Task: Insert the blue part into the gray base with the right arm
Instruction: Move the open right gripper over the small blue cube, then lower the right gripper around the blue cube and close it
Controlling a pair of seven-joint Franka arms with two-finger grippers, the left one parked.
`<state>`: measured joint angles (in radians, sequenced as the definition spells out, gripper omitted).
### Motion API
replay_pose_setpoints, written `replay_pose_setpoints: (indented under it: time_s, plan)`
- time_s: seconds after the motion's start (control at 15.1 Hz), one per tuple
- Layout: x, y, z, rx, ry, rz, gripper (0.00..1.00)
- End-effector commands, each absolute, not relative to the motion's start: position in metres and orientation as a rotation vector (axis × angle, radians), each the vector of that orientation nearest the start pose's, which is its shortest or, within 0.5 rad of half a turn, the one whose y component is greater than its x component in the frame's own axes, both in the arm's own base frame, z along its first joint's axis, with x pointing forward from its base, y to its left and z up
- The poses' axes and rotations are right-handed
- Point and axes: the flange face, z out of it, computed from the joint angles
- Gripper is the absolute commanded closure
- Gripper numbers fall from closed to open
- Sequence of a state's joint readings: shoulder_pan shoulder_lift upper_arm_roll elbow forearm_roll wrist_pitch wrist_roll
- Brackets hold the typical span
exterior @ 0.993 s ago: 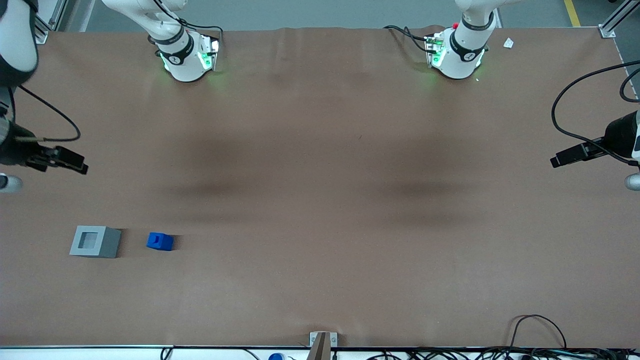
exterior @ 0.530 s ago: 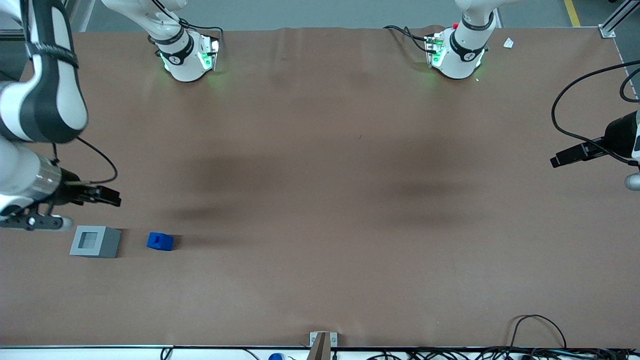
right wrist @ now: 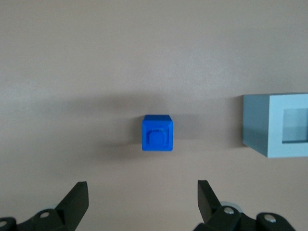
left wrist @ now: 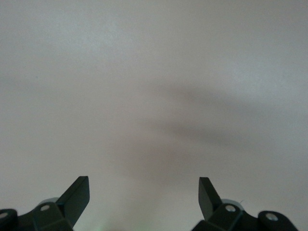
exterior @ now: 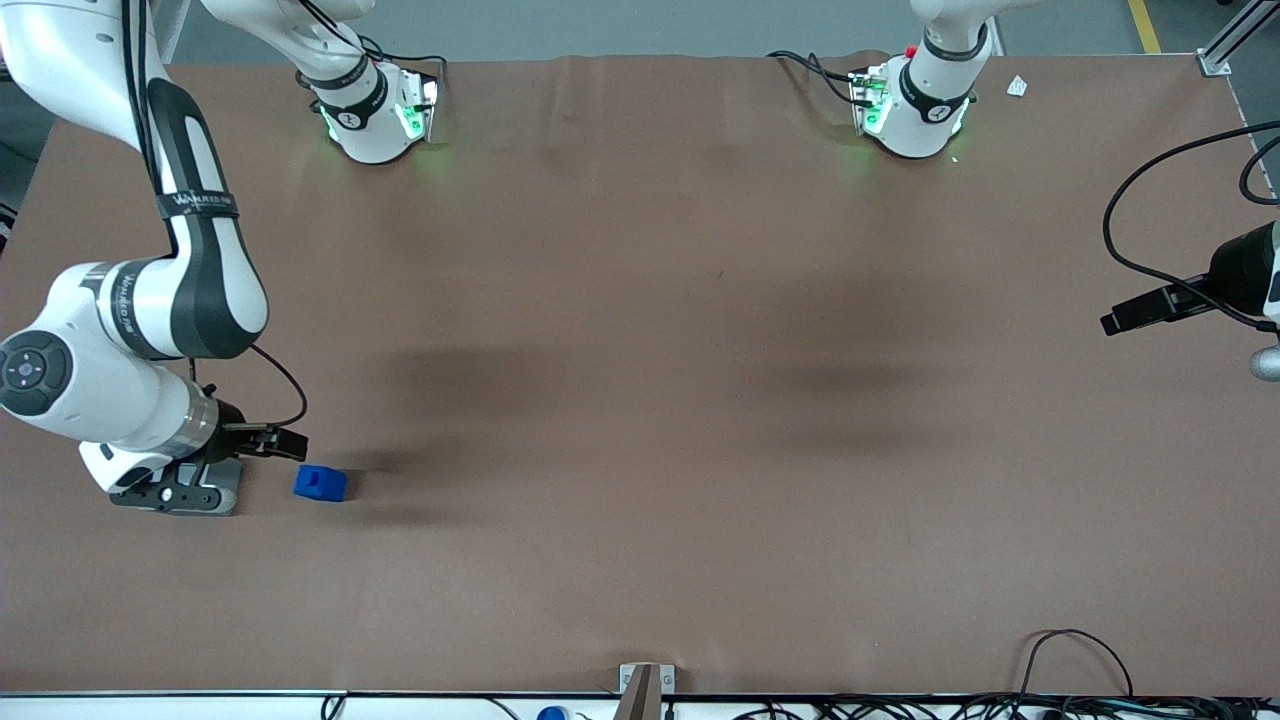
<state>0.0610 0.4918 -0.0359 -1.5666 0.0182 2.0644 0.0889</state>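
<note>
The blue part (exterior: 320,483) sits on the brown table toward the working arm's end. In the right wrist view the blue part (right wrist: 157,133) shows its stepped top, and the gray base (right wrist: 279,126) with its square recess stands beside it, apart from it. My right gripper (right wrist: 142,192) is open and empty, above the table, its fingers apart and short of the blue part. In the front view the right gripper (exterior: 170,495) hangs over the gray base (exterior: 230,478) and hides most of it.
The two arm bases (exterior: 375,110) (exterior: 915,110) stand along the table edge farthest from the front camera. The parked gripper (exterior: 1150,310) hangs at the parked arm's end. Cables (exterior: 1080,650) and a metal bracket (exterior: 645,685) lie at the nearest edge.
The right arm has swung in from the table's end and come nearer the front camera. Its gripper now hangs over the gray base, close beside the blue part. The blocks have not moved.
</note>
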Motion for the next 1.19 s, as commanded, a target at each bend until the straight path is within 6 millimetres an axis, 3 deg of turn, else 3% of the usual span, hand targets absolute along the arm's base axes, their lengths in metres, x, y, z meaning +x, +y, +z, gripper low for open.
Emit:
replay_pose_setpoints:
  time_s: [0.0,0.2,0.33,0.66,0.79,0.86,0.99,1.13]
  plan:
    - [0.698,0.017,0.330,-3.123,0.151,-0.035,0.00]
    - [0.705,0.012,0.282,-3.091,0.200,-0.042,0.00]
    - [0.708,0.018,0.265,-3.091,0.190,-0.066,0.00]
    - [0.703,0.011,0.236,-3.097,0.190,-0.006,0.00]
    - [0.703,0.010,0.235,-3.098,0.188,-0.001,0.00]
    - [0.703,0.009,0.235,-3.098,0.191,-0.003,0.04]
    - [0.702,0.001,0.233,-3.097,0.205,0.003,0.31]
    - [0.702,0.001,0.231,-3.099,0.199,0.011,0.47]
